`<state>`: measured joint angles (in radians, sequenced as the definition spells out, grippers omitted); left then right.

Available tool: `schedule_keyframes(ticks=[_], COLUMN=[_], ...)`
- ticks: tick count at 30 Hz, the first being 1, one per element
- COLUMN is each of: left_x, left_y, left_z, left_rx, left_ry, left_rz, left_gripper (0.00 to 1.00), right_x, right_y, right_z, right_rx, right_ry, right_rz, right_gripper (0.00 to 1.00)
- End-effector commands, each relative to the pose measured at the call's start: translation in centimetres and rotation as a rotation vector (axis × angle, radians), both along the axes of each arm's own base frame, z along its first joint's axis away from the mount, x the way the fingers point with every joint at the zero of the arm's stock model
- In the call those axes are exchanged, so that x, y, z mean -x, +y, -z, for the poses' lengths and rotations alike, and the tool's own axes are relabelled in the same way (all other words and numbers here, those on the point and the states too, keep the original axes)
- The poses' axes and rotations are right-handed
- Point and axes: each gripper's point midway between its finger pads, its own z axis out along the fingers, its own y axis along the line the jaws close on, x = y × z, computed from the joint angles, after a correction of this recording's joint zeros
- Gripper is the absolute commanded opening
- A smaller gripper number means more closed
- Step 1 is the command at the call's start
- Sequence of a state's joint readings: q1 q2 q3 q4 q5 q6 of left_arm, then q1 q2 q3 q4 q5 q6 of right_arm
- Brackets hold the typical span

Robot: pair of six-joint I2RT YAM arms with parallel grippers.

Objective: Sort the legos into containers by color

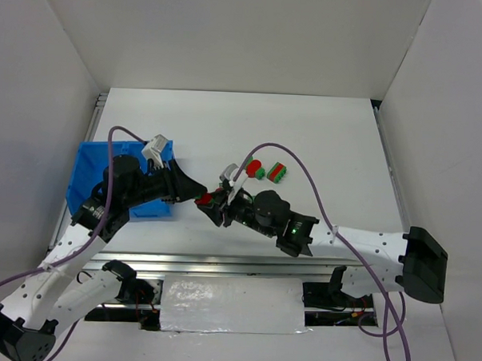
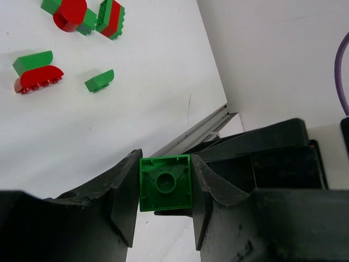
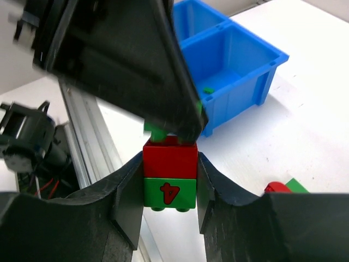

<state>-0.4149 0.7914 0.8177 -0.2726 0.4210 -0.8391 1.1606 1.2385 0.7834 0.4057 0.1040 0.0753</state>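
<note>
Legos (image 1: 278,172): one green brick (image 2: 165,183) in left claw (image 2: 165,191), one red-and-green stack (image 3: 169,164) in right claw (image 3: 169,188).

One overhead, two close wrist views

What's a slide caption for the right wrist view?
Right gripper holds a red-and-green lego stack while left gripper pinches its green top; blue bin behind.

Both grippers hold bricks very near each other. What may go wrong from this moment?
1. The green brick in the left gripper seems joined onto the red-and-green stack in the right gripper; separating suddenly, a piece may slip out.
2. The grippers nearly touch and might collide.
3. The stack has two colours; dropped whole into the blue bin, it would mix them.
</note>
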Motion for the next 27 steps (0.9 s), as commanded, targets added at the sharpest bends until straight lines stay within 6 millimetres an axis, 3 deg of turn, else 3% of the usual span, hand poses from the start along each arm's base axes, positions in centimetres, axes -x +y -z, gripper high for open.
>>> schedule_keyframes(ticks=[1, 7, 9, 11, 12, 13, 14, 16, 20, 24, 26, 27], left_x=[-0.7, -1.5, -2.5, -4.9, -5.6, -6.6, -7.4, -8.4, -10.5, -12.2, -12.7, -12.9], left_y=[0.4, 1.4, 2.6, 6.3, 7.8, 10.9, 12.2, 14.8, 17.0, 18.0, 18.7, 18.9], left_z=[-2.8, -3.5, -2.7, -0.1, 1.0, 2.5, 3.7, 4.4, 5.4, 6.8, 7.8, 8.1], left_rx=[-0.004, -0.043, -0.092, -0.209, -0.249, -0.311, -0.349, -0.387, -0.439, -0.477, -0.505, -0.514], left_ry=[-0.087, -0.111, -0.091, -0.021, 0.017, 0.068, 0.106, 0.128, 0.169, 0.207, 0.233, 0.237], left_rz=[-0.023, -0.073, -0.147, -0.363, -0.438, -0.591, -0.650, -0.792, -0.903, -0.942, -0.967, -0.971], left_gripper=[0.00, 0.00, 0.00, 0.00, 0.00, 0.00, 0.00, 0.00, 0.15, 0.22, 0.38, 0.58], right_x=[0.8, 0.6, 0.0, -0.3, -0.3, -0.3, -0.1, 0.1, 0.5, 0.9, 1.0, 1.1], right_y=[-0.6, -1.6, -2.3, -3.0, -3.3, -3.5, -3.6, -3.8, -4.6, -5.3, -5.5, -5.6], right_z=[-1.3, 0.0, 0.3, 0.9, 0.4, 0.4, 0.0, -0.2, -1.3, -1.6, -1.4, -1.2], right_rx=[-0.045, -0.009, -0.011, -0.011, -0.031, -0.033, -0.043, -0.038, -0.048, -0.052, -0.050, -0.046], right_ry=[-0.049, -0.044, -0.031, -0.021, -0.018, -0.014, -0.013, -0.003, -0.010, -0.009, -0.004, -0.001], right_rz=[-0.031, -0.012, 0.035, 0.070, 0.073, 0.077, 0.072, 0.071, 0.066, 0.063, 0.060, 0.059], right_gripper=[0.00, 0.00, 0.00, 0.00, 0.00, 0.00, 0.00, 0.00, 0.00, 0.00, 0.00, 0.00])
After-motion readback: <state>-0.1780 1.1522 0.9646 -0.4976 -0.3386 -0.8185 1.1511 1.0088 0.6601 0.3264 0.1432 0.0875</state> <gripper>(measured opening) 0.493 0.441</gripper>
